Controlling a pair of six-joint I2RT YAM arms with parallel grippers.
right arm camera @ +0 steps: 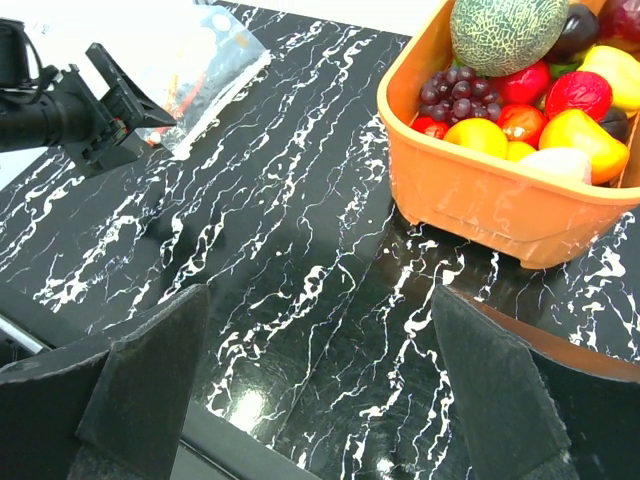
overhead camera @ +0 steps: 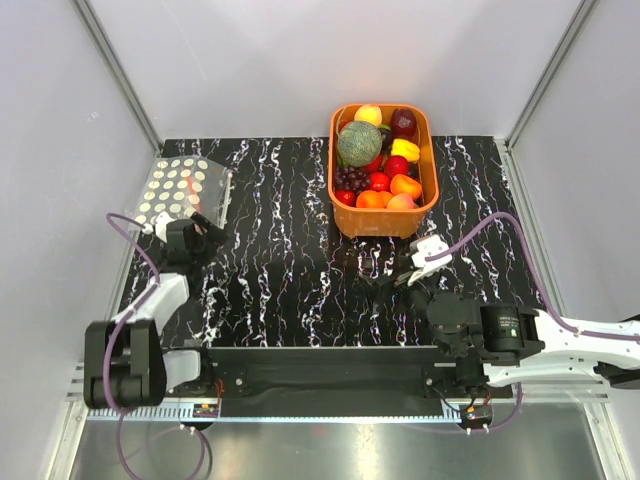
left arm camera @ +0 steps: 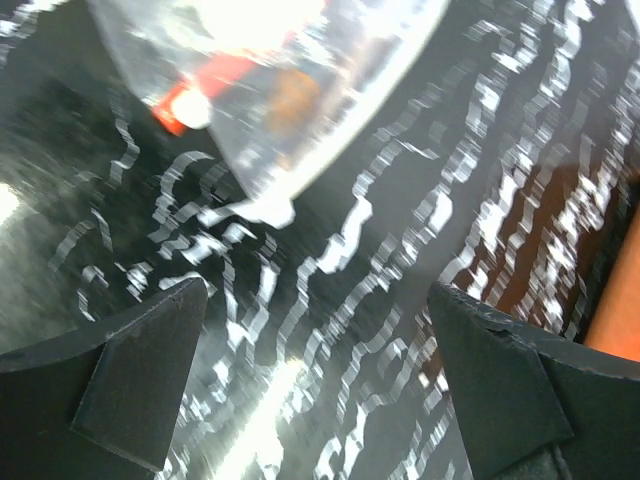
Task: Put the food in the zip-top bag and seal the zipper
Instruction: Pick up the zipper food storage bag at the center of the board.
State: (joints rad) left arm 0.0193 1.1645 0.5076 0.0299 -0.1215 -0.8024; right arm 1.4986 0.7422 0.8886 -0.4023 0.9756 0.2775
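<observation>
Nearest the viewer, two robot arms reached out over a black table (overhead camera: 290, 260) veined with white. The right gripper (overhead camera: 418, 262) hovered just short of the orange basket (overhead camera: 385, 225), its fingers spread wide and holding nothing. The left gripper (overhead camera: 195, 232), also wide open and empty, pointed at the near edge of the zip-top bag (overhead camera: 178, 185). The bag lay flat at the far left of the table, well apart from the basket. A small red-orange patch (left arm camera: 185, 100) showed through the bag's clear dotted plastic. What it was could not be told, nor whether the bag's mouth was open. At the back, just right of the middle, the basket was heaped with toy food. The green netted melon (overhead camera: 358, 143) sat on top, with dark grapes (overhead camera: 350, 178) and red, orange and yellow fruits around it. The task appeared barely begun. The produce sat in the basket, so the packing and the sealing both remained.
</observation>
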